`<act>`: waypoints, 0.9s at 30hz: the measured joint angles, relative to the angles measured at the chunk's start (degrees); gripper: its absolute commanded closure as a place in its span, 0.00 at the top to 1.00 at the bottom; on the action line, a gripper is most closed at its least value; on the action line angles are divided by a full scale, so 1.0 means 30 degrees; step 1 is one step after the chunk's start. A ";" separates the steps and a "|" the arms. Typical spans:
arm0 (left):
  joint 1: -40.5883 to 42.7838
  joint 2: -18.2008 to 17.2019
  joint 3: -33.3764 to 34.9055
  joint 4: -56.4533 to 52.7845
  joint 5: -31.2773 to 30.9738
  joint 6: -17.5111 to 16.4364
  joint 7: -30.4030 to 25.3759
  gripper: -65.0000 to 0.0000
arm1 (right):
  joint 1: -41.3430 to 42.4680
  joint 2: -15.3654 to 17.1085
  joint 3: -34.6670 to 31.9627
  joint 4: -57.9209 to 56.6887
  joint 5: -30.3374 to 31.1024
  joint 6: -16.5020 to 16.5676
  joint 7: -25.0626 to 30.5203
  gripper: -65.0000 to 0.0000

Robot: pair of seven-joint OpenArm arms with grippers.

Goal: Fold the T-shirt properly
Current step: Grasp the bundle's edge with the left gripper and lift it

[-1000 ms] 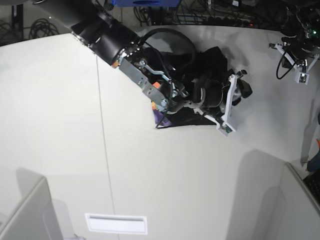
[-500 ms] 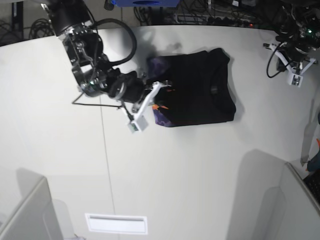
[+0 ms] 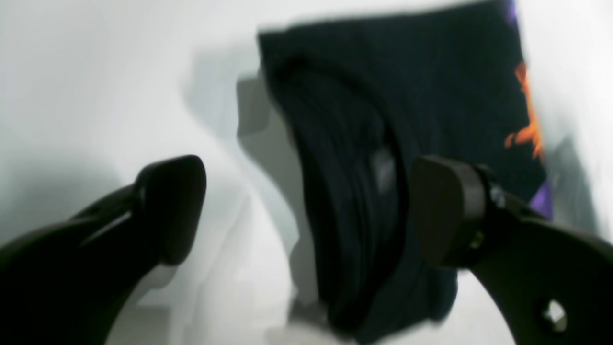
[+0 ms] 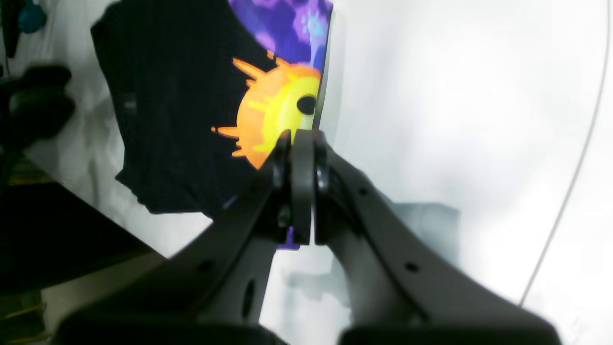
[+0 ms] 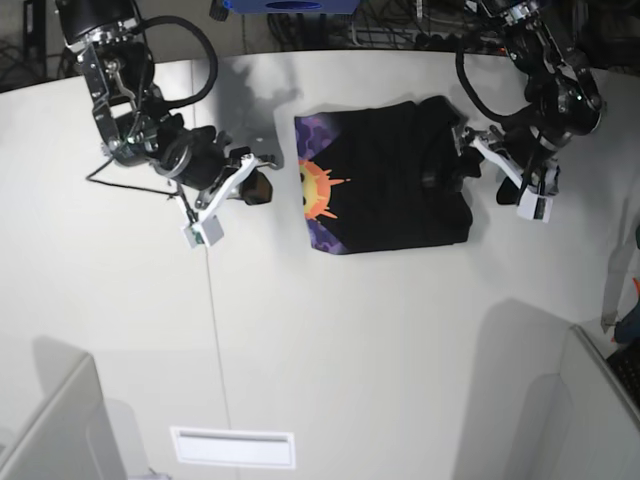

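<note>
Fingers: left gripper [image 3: 306, 211] spread wide at the T-shirt's [image 5: 385, 190] bunched edge; right gripper [image 4: 294, 143] pressed together, empty, just off the printed edge. T-shirt lies folded mid-counter [image 5: 350, 350]. Risk: left fingers [image 3: 445, 215] snag the thick edge, dragging layers apart.

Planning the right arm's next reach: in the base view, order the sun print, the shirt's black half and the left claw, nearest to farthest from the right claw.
1. Sun print, on the T-shirt's near edge, beside the right claw.
2. Black half, mid-table.
3. Left claw, at the shirt's far edge.
</note>
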 measured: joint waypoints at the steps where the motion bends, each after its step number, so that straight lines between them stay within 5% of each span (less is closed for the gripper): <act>1: -0.0372 -0.0015 0.0466 -0.0641 -0.0044 -0.0007 0.0015 1.00 | -0.0124 0.0000 0.0000 0.0000 0.0000 0.0000 -0.0051 0.00; 11: -0.2200 -0.0080 0.2659 -0.6062 -0.0641 0.0772 -0.0809 1.00 | -0.0328 0.0007 0.0066 0.0007 -0.0066 0.0000 -0.0022 0.00; 12: -0.2222 -0.0153 0.2769 -0.6135 -0.0750 0.0765 -0.0874 0.93 | -0.0321 0.0007 0.0066 0.0007 -0.0066 0.0000 -0.0015 0.00; 17: -0.2579 -0.0277 0.2776 -0.6346 0.1093 0.1290 -0.0408 0.19 | -0.0321 0.0007 0.0066 0.0007 0.0000 0.0000 0.0007 0.00; 19: -0.2841 -0.0262 0.3089 -0.6339 0.1872 0.1508 -0.0423 0.00 | -0.0328 0.0007 0.0087 0.0000 -0.0007 0.0000 0.0000 0.00; 23: -0.3490 -0.0787 0.5421 -0.6091 0.3898 0.1603 -0.0729 0.00 | -0.0328 0.0000 0.0095 0.0007 0.0007 0.0000 0.0007 0.00; 27: -0.4998 -0.3249 1.0892 -0.6054 0.5238 0.1581 -0.0765 0.00 | -0.0401 0.0335 0.0095 0.0007 0.0015 0.0015 0.0080 0.00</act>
